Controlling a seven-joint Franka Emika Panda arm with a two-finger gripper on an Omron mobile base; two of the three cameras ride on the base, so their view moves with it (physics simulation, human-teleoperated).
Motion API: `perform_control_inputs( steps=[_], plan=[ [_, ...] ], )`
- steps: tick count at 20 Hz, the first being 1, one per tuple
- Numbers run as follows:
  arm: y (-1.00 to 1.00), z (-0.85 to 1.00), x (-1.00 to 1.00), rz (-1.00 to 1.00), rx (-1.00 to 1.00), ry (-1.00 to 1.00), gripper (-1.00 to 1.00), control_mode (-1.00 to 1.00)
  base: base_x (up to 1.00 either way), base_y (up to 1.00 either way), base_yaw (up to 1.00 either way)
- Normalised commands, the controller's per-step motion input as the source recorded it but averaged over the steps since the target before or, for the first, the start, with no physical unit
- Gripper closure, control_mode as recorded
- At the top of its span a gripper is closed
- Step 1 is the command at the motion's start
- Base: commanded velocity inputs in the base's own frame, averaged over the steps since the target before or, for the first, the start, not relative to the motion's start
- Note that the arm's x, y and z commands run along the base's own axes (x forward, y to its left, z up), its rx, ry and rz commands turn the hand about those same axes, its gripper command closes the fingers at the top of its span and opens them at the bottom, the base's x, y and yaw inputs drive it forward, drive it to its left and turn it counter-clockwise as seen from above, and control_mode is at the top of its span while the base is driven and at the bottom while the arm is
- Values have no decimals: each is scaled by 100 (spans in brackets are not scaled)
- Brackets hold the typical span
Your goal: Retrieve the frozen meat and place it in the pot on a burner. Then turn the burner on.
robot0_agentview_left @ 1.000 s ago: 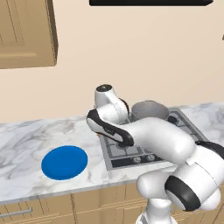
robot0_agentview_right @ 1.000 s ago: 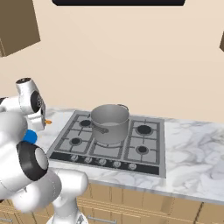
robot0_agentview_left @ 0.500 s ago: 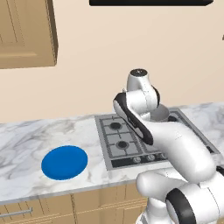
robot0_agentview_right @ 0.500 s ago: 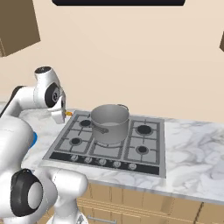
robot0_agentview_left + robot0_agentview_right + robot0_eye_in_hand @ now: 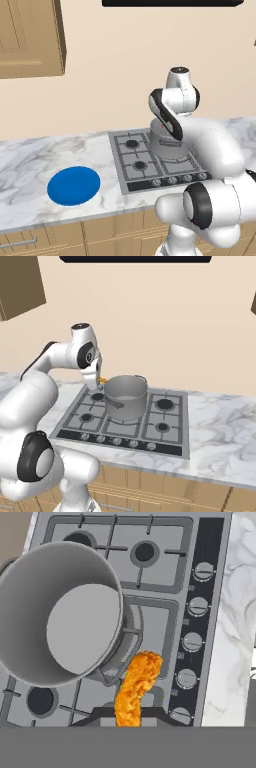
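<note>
The frozen meat point(image 5: 138, 686) is a thin orange-yellow piece that sticks out from my gripper point(image 5: 129, 717), which is shut on it. In the right base view my gripper point(image 5: 101, 384) hangs just left of the pot point(image 5: 125, 395), with the frozen meat point(image 5: 102, 380) at rim height beside it. The grey metal pot point(image 5: 60, 612) stands empty on the centre burner of the cooktop point(image 5: 155, 627), its small handle toward the front. From the hand view the meat is outside the pot's rim, over the grate. My arm covers much of the pot point(image 5: 167, 149) in the left base view.
A row of burner knobs point(image 5: 192, 642) runs along the cooktop's front edge point(image 5: 117, 441). A round blue plate point(image 5: 74, 185) lies on the marble counter point(image 5: 30, 160) left of the cooktop point(image 5: 135, 170). Wooden wall cabinets hang at upper left.
My arm has swung right from the counter beside the cooktop to the pot's left rim, carrying the orange piece with it. The pot and plate have not moved.
</note>
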Motion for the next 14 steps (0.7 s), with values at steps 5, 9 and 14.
perform_control_inputs(
  steps=[5,9,14],
  plan=[
    [-45,9,61,7,7,18,100,-100,0,0,0],
    [-21,-1,56,34,0,6,100,-100,0,0,0],
    [-12,-16,29,42,-4,-3,100,-100,0,0,0]
  ],
)
